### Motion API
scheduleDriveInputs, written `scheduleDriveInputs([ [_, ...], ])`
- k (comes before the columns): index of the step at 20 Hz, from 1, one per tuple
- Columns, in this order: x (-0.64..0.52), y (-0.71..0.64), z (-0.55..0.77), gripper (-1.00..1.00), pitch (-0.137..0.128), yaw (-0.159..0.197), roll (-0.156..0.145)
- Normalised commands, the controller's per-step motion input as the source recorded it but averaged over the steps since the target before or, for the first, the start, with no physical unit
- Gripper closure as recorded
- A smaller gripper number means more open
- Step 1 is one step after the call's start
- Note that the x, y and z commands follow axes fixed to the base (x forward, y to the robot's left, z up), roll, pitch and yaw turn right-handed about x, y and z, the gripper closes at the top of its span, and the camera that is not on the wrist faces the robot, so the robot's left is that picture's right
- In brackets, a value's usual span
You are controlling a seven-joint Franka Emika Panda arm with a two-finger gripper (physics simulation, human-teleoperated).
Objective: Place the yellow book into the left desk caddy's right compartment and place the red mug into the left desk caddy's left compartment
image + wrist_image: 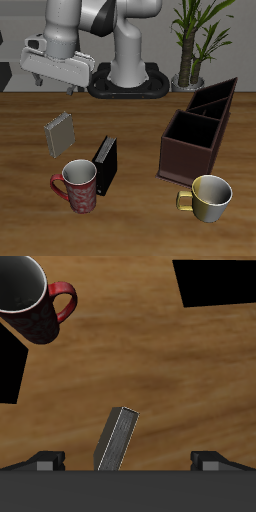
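The yellow book (60,133), small and grey-tan, stands tilted on the table, away from the caddy. It also shows edge-on in the wrist view (118,441). The red mug (78,186) stands upright near the table's front edge and also shows in the wrist view (30,298). The left desk caddy (168,150) is dark brown, with its square right compartment (192,132) toward the front and the slant-walled left compartment (216,98) behind it. My gripper (46,78) (128,462) hangs open and empty, well above the yellow book.
A black book (105,164) stands on edge between the red mug and the caddy. A shiny yellowish-cream mug (210,197) stands in front of the caddy. A potted plant (194,45) stands at the back. Unidentified black shapes (214,281) show in the wrist view.
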Motion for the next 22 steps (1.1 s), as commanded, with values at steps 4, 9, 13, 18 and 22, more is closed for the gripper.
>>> scheduleDriveInputs([
  [4, 0.10, -0.08, -0.18, -1.00, 0.019, -0.019, 0.001],
  [9, 0.01, -0.10, -0.22, -1.00, -0.020, -0.033, 0.004],
  [13, 0.03, -0.11, -0.19, -1.00, -0.021, -0.032, -0.015],
  [18, 0.03, 0.00, -0.30, -1.00, 0.014, -0.039, 0.003],
  [22, -0.12, 0.01, -0.22, -1.00, -0.039, -0.045, -0.019],
])
